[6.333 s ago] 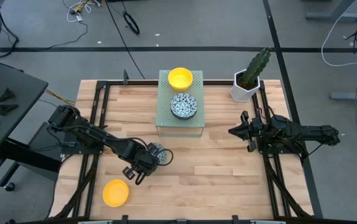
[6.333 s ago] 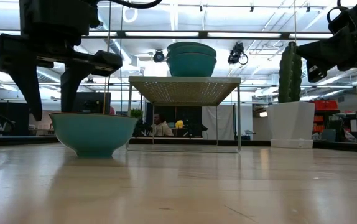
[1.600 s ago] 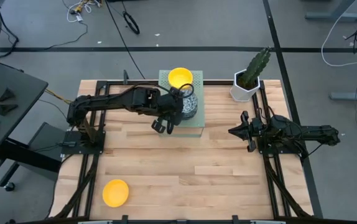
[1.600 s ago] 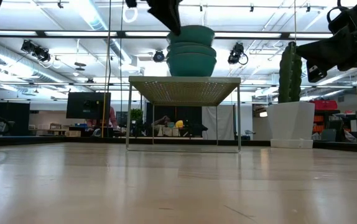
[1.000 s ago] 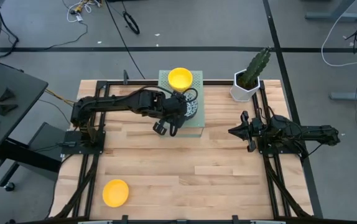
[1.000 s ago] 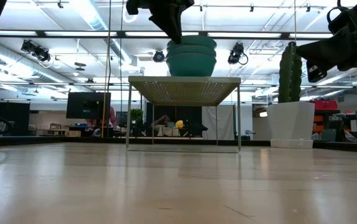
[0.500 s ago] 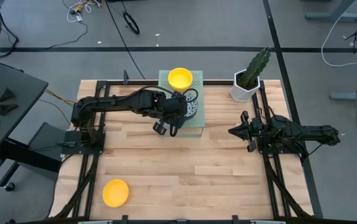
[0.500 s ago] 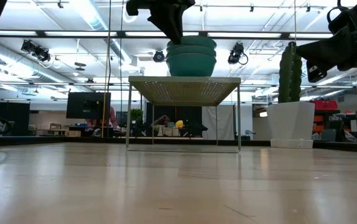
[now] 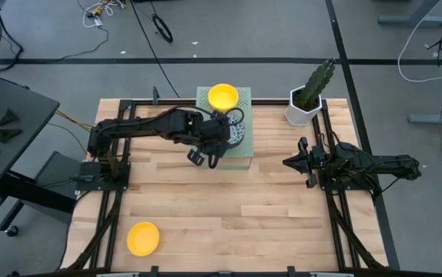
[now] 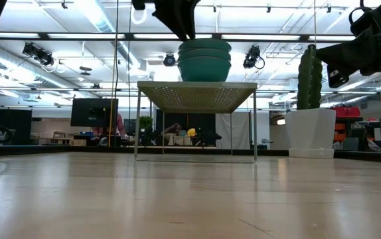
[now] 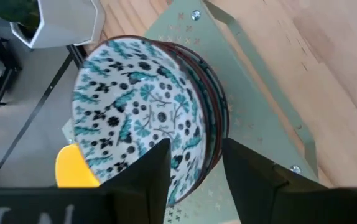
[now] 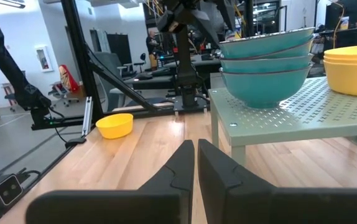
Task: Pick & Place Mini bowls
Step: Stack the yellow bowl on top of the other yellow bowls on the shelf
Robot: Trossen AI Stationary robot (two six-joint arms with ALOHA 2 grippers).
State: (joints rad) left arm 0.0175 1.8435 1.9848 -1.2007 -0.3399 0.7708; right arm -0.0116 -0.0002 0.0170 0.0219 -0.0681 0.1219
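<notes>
1 yellow bowl (image 9: 142, 238) lies at worktop (image 9: 267, 208) front-left. Left gripper (image 9: 215, 143), fingers parted, is straddled over rim of patterned bowl stack (image 11: 144, 124) on perforated stand (image 9: 240, 158). Right gripper (image 9: 301, 162) pinched shut, idle right. 2nd yellow bowl (image 9: 223, 96) at stand rear.

Two arms are showing matte black all over, jointed segments with black cables looping along them. Each gripper, left (image 9: 202, 158) and right (image 9: 289, 162), is ending in two dark, flat, tapering fingers (image 11: 142, 177).
</notes>
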